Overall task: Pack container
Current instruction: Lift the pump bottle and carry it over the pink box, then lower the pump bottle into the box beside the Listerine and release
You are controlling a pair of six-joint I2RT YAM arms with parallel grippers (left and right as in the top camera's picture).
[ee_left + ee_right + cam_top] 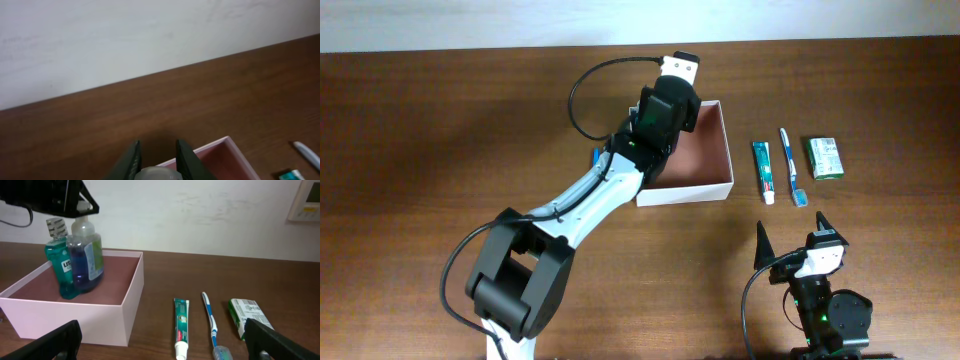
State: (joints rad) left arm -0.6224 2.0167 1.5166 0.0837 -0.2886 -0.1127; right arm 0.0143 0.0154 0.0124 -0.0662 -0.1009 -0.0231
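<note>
The container (712, 158) is a square white-walled box with a reddish-brown inside, at mid-table; it also shows in the right wrist view (131, 287). A green mouthwash bottle (58, 265) stands in its far left part, and a blue bottle hangs over its floor. My left gripper (665, 112) is above the box, shut on the blue bottle's clear cap (159, 174). My right gripper (791, 226) is open and empty near the front edge, its fingers wide apart (162, 340).
Right of the box lie a toothpaste tube (763, 171), a toothbrush (792, 166) and a small green packet (825, 157), side by side. A small blue item (596, 156) peeks out left of the left arm. A wall is behind the table.
</note>
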